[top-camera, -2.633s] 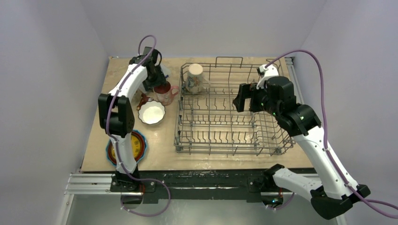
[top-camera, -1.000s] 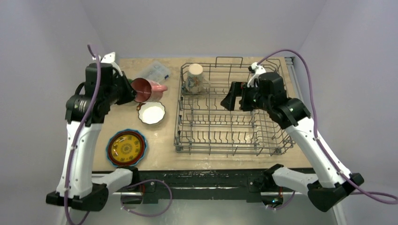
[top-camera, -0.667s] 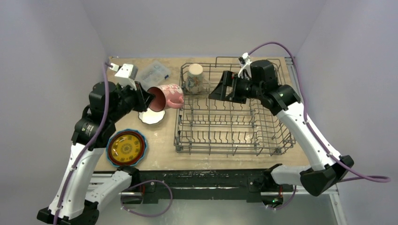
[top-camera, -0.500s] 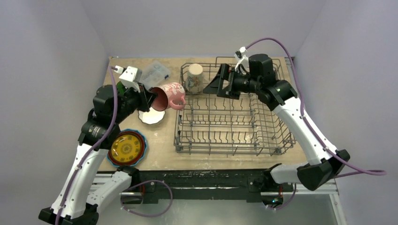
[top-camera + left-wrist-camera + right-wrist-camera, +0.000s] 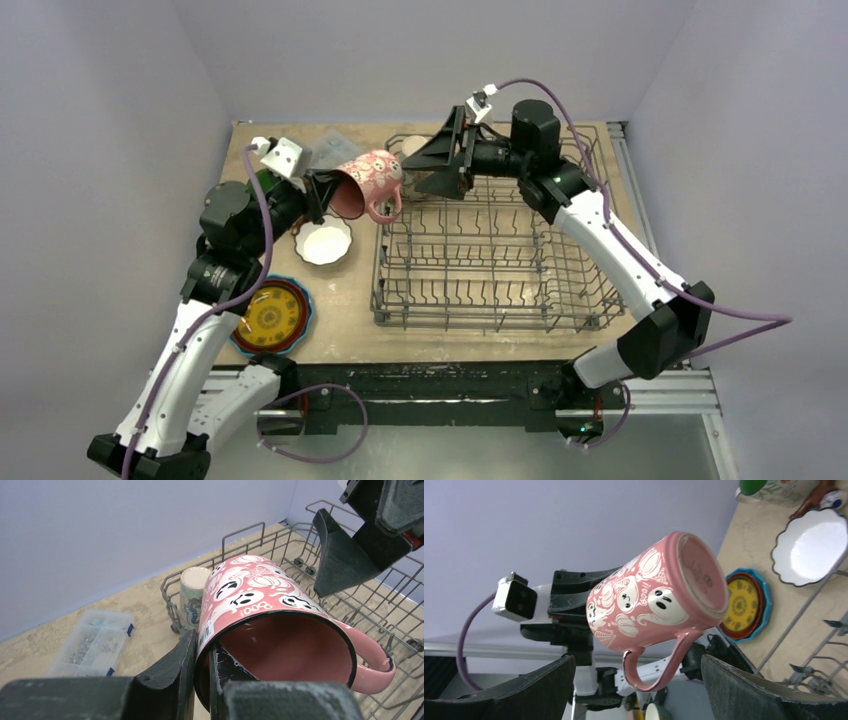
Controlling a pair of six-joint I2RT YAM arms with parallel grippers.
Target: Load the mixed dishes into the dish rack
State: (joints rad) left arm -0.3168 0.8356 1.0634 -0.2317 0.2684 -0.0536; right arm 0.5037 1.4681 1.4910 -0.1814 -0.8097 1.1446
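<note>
My left gripper is shut on the rim of the pink mug, one finger inside and one outside. It holds the mug tilted in the air, mouth towards the left arm, at the far left corner of the grey dish rack. My right gripper is open and faces the mug's base. In the right wrist view the mug hangs just beyond the spread fingers, handle down. A cream mug stands upside down in the rack's far left corner.
A white scalloped bowl and a yellow-patterned plate lie on the table left of the rack. A clear compartment box sits at the back left. Another cream mug and a red-brown tool are near the bowl.
My left arm lifted the pink mug off the table and carried it right, towards the rack. My right arm swung left across the rack's far side until its open jaws faced the mug.
</note>
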